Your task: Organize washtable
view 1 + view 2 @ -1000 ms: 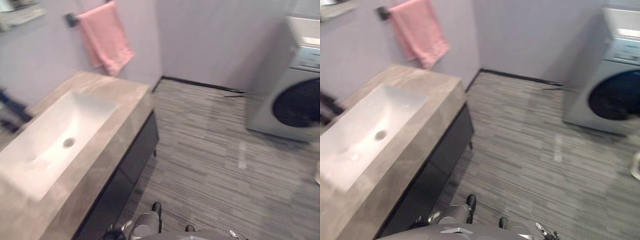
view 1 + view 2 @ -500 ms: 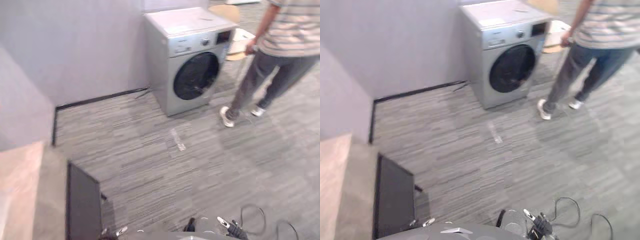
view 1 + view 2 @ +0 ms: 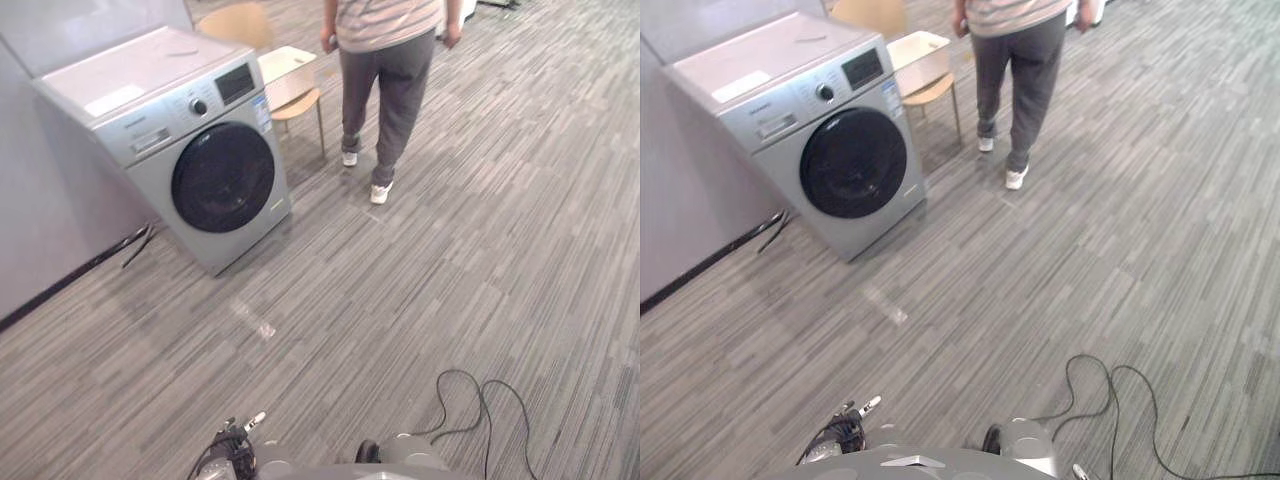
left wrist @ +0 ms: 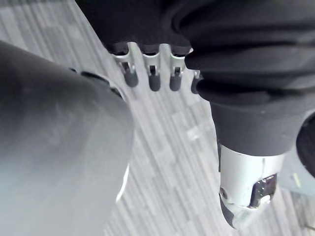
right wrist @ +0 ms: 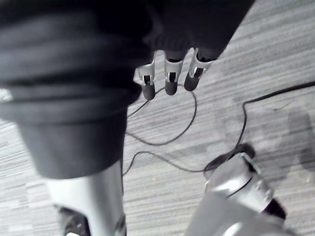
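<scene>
My left hand [image 4: 154, 73] hangs at my side over the floor [image 3: 480, 250], its fingers loose, apart from the thumb, and holding nothing. Ahead on the left is the washer [image 3: 190, 150], set against the wall with its round door shut. Just behind it is a chair [image 3: 290, 85], and right of that a person [image 3: 385, 90] stands with their back to me, well apart from me for now. My right hand [image 5: 171, 73] hangs the same way, fingers slack and empty above the floor.

The washtable is out of view, behind me on my left. What I face is open floor and the washer, so nothing of the task is within reach, and I judge no tidying can be done from this stance.

The main risk I see is in turning back. To face the washtable I would have to turn or step, and a wide swing to my left could bring my arm or body against the washer's front. The person is the other worry: if they step back while I move, we could meet, since they are not looking at me. With both hands low and slack, I might also brush something as I pivot and not be ready to grasp anything once I reach the table.
</scene>
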You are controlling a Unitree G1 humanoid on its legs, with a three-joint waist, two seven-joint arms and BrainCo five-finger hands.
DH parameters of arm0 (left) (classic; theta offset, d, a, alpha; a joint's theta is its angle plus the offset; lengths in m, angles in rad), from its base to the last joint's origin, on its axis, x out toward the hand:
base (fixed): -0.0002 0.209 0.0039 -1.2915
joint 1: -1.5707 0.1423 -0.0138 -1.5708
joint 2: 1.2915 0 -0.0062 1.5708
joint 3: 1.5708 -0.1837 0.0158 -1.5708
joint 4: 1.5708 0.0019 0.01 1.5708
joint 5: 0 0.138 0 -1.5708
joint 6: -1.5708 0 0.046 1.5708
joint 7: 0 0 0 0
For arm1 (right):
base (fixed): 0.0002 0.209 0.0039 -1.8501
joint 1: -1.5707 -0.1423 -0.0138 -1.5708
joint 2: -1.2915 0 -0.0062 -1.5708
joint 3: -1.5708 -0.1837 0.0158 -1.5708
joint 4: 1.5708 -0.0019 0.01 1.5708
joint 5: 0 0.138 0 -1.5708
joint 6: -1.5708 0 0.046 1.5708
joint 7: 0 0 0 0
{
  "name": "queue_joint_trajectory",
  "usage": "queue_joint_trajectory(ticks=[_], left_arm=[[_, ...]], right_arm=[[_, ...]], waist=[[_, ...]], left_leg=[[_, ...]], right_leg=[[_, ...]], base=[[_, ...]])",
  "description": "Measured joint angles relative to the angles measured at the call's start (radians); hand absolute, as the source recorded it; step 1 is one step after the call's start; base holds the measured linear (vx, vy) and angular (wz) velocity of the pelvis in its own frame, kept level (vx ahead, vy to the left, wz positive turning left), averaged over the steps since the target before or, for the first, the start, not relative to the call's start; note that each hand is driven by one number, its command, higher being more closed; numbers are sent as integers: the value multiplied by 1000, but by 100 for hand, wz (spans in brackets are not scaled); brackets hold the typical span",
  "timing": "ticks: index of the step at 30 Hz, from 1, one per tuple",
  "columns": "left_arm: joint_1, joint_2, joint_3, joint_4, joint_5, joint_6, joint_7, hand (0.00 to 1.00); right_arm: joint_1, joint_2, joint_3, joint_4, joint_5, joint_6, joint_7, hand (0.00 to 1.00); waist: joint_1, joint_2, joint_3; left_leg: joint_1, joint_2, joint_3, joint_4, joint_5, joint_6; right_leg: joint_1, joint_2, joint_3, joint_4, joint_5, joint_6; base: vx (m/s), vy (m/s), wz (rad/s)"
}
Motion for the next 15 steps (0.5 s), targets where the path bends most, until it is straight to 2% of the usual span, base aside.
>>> queue_joint_trajectory(ticks=[1, 2, 3, 4, 5, 6, 7, 8, 9, 10, 11, 12, 13, 14, 15], left_arm=[[1, -3, 0, -20, -9, -3, 1, 0], [2, -9, 0, -29, -21, -10, 3, 0], [2, -14, -1, -40, -38, -19, 3, 0], [1, -13, -1, -50, -47, -26, 6, 0], [3, -12, -3, -55, -47, -33, 9, 0], [6, -23, -3, -56, -48, -39, 11, 0], [1, -30, -6, -56, -49, -40, 14, 0], [1, -26, -16, -55, -49, -40, 16, 0], [3, -8, -40, -55, -52, -38, 16, 0], [4, 2, -49, -55, -49, -38, 15, 0], [1, 0, -64, -45, -45, -39, 16, 0], [-11, 11, -72, -27, -46, -40, 16, 0], [-17, 28, -90, -13, -45, -39, 14, 0], [-22, 42, -88, -4, -47, -37, 12, 0], [-20, 49, -93, 14, -46, -33, 11, 0]], right_arm=[[-13, 0, -2, 0, 0, 0, 0, 0], [-33, -1, -5, 1, 0, -1, 1, 0], [-56, -5, 2, -2, 0, -3, 1, 0], [-78, 9, 6, -5, 0, -4, -1, 0], [-87, 13, 17, -11, 1, -8, -2, 0], [-95, 8, 56, -18, 7, -21, -2, 0], [-97, 2, 99, -30, 19, -31, -2, 0], [-100, 1, 127, -40, 27, -33, -4, 0], [-93, 2, 153, -49, 33, -38, -7, 0], [-89, 8, 155, -49, 33, -40, -8, 0], [-82, 2, 152, -45, 33, -42, -8, 0], [-84, 9, 150, -45, 33, -42, -4, 0], [-79, 21, 146, -45, 32, -39, 0, 0], [-79, 33, 146, -47, 29, -37, 1, 0], [-66, 36, 149, -48, 27, -36, 0, 0]], waist=[[4, -4, 2], [23, -5, 2], [37, -6, 7], [39, -15, 15], [40, -19, 17], [45, -14, 14], [46, -4, 15], [46, -4, 15], [52, -28, 7], [52, -48, -4], [51, -54, -13], [47, -65, -11], [45, -91, -8], [37, -117, 8], [28, -115, 9]], left_leg=[[-24, -24, 8, -51, -12, 1], [-46, -46, 31, -140, -28, 7], [-90, -53, 45, -245, -39, 26], [-110, -59, 33, -393, -31, 33], [-107, -67, 18, -517, -18, 33], [-84, -80, -60, -789, 35, 22], [-83, -77, -130, -926, 75, -7], [-83, -78, -148, -944, 98, -9], [-79, -111, -158, -892, 175, -3], [-84, -143, -163, -859, 174, 8], [-81, -165, -159, -806, 182, 10], [-59, -193, -140, -764, 151, 45], [-25, -218, -116, -749, 115, 56], [59, -252, -85, -758, 85, 84], [124, -264, -74, -794, 68, 105]], right_leg=[[16, 0, 18, -17, 5, 9], [32, 0, 46, -39, 12, 20], [73, 4, 83, -69, 17, 30], [115, 2, 104, -103, 20, 42], [131, 2, 118, -115, 17, 51], [146, 6, 146, -129, 0, 78], [163, 8, 162, -124, -35, 104], [175, 4, 176, -112, -57, 118], [189, -37, 194, -83, -104, 160], [195, -67, 199, -68, -122, 190], [162, -98, 239, 68, -131, 206], [113, -141, 246, 224, -120, 207], [51, -193, 235, 388, -65, 173], [0, -276, 205, 591, 96, 100], [-25, -327, 176, 679, 234, 97]], base=[[201, -58, -67], [47, -28, -84], [-93, -68, -94], [-191, -91, -71], [-241, -146, -63], [-194, -81, -61], [-100, -11, -58], [197, 183, -47], [332, 233, -32], [524, 303, -48], [471, 251, -35], [476, 233, -33], [377, 191, -17], [174, 143, -12], [29, 171, -31]])
